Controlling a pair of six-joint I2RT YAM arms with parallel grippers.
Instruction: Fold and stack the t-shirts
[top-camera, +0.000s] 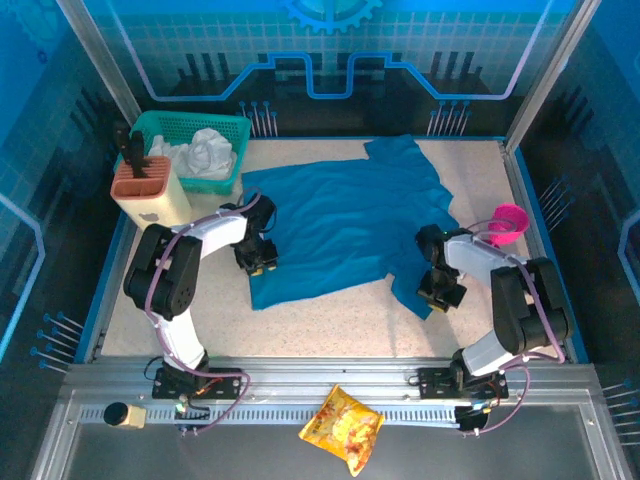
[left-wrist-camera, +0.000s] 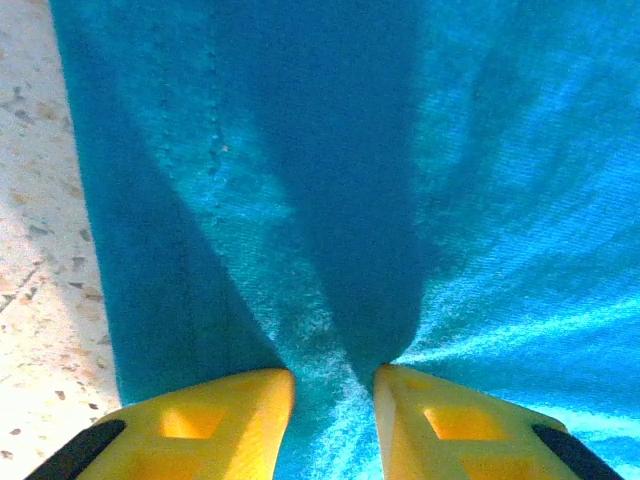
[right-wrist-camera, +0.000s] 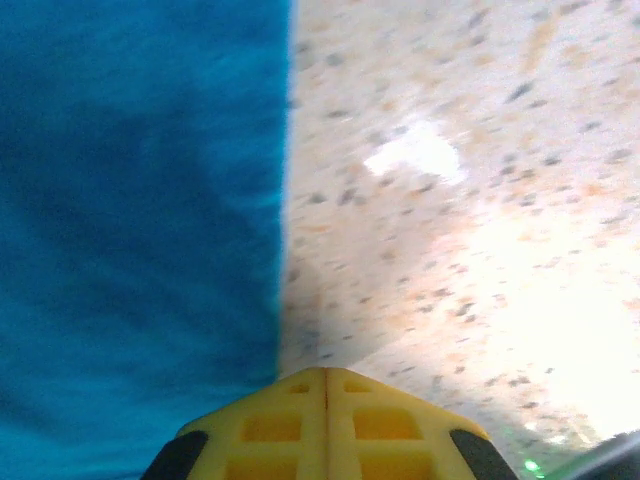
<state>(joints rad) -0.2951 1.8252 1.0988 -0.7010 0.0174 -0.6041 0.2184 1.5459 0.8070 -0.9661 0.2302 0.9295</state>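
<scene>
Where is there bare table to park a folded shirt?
Free: the near strip of table between the shirt and the front rail; the far right corner, behind the pink cup and right of the shirt. Crowded: far left, with the basket and the tan holder; right edge, with the right arm beside the cup.

t-shirt (left-wrist-camera: 330, 200): cut off by all edges, left wrist view
right fingers (right-wrist-camera: 270, 420): bases cropped below; cloth between them, cannot tell
desk (right-wrist-camera: 450, 200): blurred, right wrist view
basket (top-camera: 190, 117): white contents too small to identify
</scene>
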